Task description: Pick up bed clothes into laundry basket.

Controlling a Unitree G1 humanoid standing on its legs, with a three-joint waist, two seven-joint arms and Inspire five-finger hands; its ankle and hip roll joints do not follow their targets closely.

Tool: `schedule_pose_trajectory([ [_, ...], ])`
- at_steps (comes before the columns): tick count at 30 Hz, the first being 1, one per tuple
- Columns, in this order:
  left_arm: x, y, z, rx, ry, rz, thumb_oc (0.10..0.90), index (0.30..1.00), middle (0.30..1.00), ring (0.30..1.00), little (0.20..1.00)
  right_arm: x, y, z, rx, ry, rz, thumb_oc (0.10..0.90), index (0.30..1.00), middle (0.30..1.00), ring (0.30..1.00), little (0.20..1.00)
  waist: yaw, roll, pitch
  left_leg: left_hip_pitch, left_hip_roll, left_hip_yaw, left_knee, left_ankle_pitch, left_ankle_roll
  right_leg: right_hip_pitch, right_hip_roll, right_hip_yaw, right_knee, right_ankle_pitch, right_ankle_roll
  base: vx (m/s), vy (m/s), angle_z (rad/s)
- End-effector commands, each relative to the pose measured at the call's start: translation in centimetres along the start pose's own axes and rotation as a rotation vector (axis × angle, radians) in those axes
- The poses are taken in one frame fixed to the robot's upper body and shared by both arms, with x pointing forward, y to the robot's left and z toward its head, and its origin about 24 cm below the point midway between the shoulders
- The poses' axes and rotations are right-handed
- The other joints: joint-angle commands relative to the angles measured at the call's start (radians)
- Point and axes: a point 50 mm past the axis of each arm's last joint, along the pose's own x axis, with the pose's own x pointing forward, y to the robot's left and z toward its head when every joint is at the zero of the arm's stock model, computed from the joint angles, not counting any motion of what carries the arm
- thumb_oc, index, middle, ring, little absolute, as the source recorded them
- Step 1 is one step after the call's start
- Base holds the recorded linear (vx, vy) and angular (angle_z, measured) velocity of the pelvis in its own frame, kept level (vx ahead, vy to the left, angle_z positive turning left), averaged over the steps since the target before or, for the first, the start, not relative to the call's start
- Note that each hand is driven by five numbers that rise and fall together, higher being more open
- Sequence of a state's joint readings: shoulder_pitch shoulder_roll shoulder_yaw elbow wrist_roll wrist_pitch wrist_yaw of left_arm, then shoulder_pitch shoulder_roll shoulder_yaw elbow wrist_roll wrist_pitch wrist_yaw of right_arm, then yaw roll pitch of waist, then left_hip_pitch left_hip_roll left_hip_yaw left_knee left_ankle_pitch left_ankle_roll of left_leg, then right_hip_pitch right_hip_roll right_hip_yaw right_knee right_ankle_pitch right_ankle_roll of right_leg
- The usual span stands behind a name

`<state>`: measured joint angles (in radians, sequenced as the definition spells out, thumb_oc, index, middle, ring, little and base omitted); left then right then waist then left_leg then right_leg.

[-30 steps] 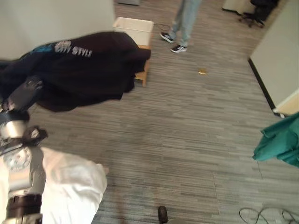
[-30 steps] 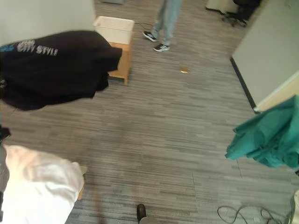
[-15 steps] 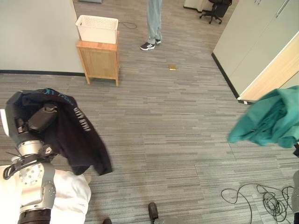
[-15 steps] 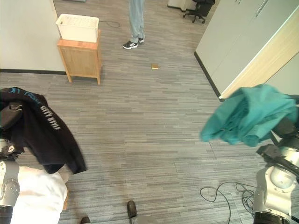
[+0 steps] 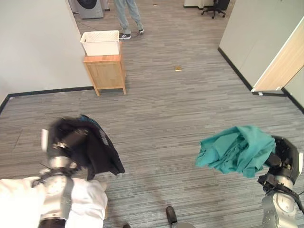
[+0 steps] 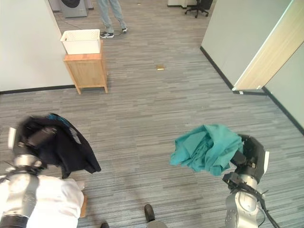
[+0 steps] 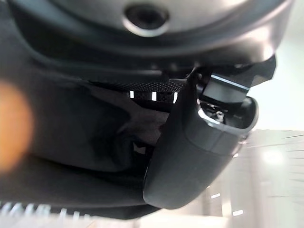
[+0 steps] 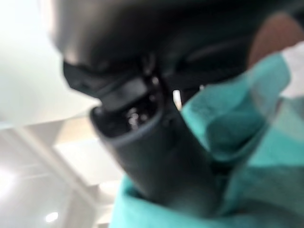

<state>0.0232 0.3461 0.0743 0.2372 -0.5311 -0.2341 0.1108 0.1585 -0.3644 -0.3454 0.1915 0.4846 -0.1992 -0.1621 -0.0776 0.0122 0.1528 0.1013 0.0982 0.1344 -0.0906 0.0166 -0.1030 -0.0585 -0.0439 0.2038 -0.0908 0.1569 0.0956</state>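
grey plank floor below, left hand [image 7: 199, 156] grips black garment [image 5: 97, 149], right hand [image 8: 156, 156] grips teal cloth [image 5: 235, 151].

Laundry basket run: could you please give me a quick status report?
Left hand shut on black garment. Right hand shut on teal garment. White basket far ahead on wooden stand; person beyond.
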Motion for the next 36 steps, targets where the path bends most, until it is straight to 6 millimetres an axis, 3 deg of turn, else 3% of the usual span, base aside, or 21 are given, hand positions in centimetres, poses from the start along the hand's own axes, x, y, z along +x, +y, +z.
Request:
schedule_pose_trajectory([
  [1,2.1,-0.5,6.1,0.027,-0.279,-0.094,0.4,0.3,0.3,0.3,0.3,2.4,1.1,8.2,-0.002,-0.365,0.083,0.4,0.3,0.3,0.3,0.3,0.01,0.012,-0.031,-0.078,-0.087,-0.061,0.041,-0.021,0.063,-0.042,0.02,-0.01,0.15,-0.2,0.026,0.07,-0.046,-0.03],
  [5,2.7,-1.5,6.7,0.002,-0.298,-0.127,0.4,0.3,0.3,0.3,0.3,3.0,3.7,9.8,0.018,-0.428,0.185,0.4,0.3,0.3,0.3,0.3,0.023,0.016,-0.04,-0.062,-0.08,-0.071,0.037,-0.02,0.058,-0.012,0.018,-0.028,0.154,-0.217,0.013,0.07,-0.051,0.06],
  [7,3.5,-3.0,7.5,0.019,-0.315,-0.204,0.4,0.3,0.3,0.3,0.3,4.0,6.3,11.5,0.0,-0.47,0.293,0.4,0.3,0.3,0.3,0.3,0.039,0.018,-0.053,-0.05,-0.08,-0.079,0.031,-0.018,0.058,0.006,0.02,-0.035,0.15,-0.222,0.009,0.06,-0.036,0.06],
  [8,3.6,-3.0,7.6,0.018,-0.317,-0.203,0.4,0.3,0.3,0.3,0.3,4.1,6.3,11.6,0.001,-0.472,0.294,0.4,0.3,0.3,0.3,0.3,0.037,0.018,-0.05,-0.049,-0.08,-0.079,0.03,-0.018,0.057,0.007,0.02,-0.035,0.149,-0.222,0.008,0.03,-0.03,0.1],
  [11,5.5,-4.9,10.9,0.031,-0.409,-0.279,0.4,0.3,0.3,0.3,0.3,5.0,9.8,15.4,-0.021,-0.575,0.438,0.4,0.3,0.3,0.3,0.3,0.052,0.016,-0.056,-0.039,-0.078,-0.088,0.024,-0.013,0.053,0.021,0.017,-0.046,0.15,-0.226,0.012,0.03,-0.029,0.26],
  [15,6.4,-6.1,14.5,0.0,-0.524,-0.323,0.4,0.3,0.3,0.3,0.3,4.9,11.9,18.6,0.017,-0.673,0.518,0.4,0.3,0.3,0.3,0.3,0.061,0.013,-0.066,-0.033,-0.079,-0.092,0.016,-0.011,0.051,0.033,0.013,-0.053,0.137,-0.223,0.018,0.03,-0.012,0.13],
  [18,6.4,-6.0,15.3,0.002,-0.558,-0.32,0.4,0.3,0.3,0.3,0.3,4.7,12.3,18.9,0.026,-0.687,0.53,0.4,0.3,0.3,0.3,0.3,0.062,0.012,-0.066,-0.034,-0.079,-0.091,0.016,-0.013,0.051,0.034,0.012,-0.053,0.133,-0.221,0.019,0.02,0.005,0.01],
  [23,5.8,-4.6,15.8,0.013,-0.59,-0.275,0.4,0.3,0.3,0.3,0.3,4.0,12.0,18.3,0.04,-0.687,0.533,0.4,0.3,0.3,0.3,0.3,0.064,0.011,-0.066,-0.033,-0.08,-0.086,0.017,-0.022,0.056,0.034,0.008,-0.046,0.127,-0.219,0.022,0.02,0.01,0.0],
  [27,5.8,-4.6,15.8,0.013,-0.59,-0.275,0.4,0.3,0.3,0.3,0.3,4.0,12.0,18.3,0.04,-0.686,0.533,0.4,0.3,0.3,0.3,0.3,0.064,0.011,-0.066,-0.033,-0.08,-0.086,0.017,-0.022,0.056,0.033,0.008,-0.045,0.127,-0.219,0.022,0.01,0.011,0.0],
  [28,5.1,-2.7,14.0,0.01,-0.543,-0.184,0.4,0.3,0.3,0.3,0.3,3.9,10.4,16.3,0.036,-0.631,0.458,0.4,0.3,0.3,0.3,0.3,0.059,0.009,-0.055,-0.04,-0.084,-0.08,0.022,-0.027,0.061,0.026,0.005,-0.035,0.128,-0.211,0.024,0.08,0.064,-0.01],
  [36,2.2,1.5,8.1,-0.064,-0.374,0.058,0.4,0.3,0.3,0.3,0.3,2.7,7.4,11.5,0.115,-0.492,0.294,0.4,0.3,0.3,0.3,0.3,0.059,-0.005,-0.043,-0.064,-0.093,-0.068,0.039,-0.058,0.078,0.004,-0.004,-0.005,0.114,-0.207,0.03,0.05,0.043,-0.09],
])
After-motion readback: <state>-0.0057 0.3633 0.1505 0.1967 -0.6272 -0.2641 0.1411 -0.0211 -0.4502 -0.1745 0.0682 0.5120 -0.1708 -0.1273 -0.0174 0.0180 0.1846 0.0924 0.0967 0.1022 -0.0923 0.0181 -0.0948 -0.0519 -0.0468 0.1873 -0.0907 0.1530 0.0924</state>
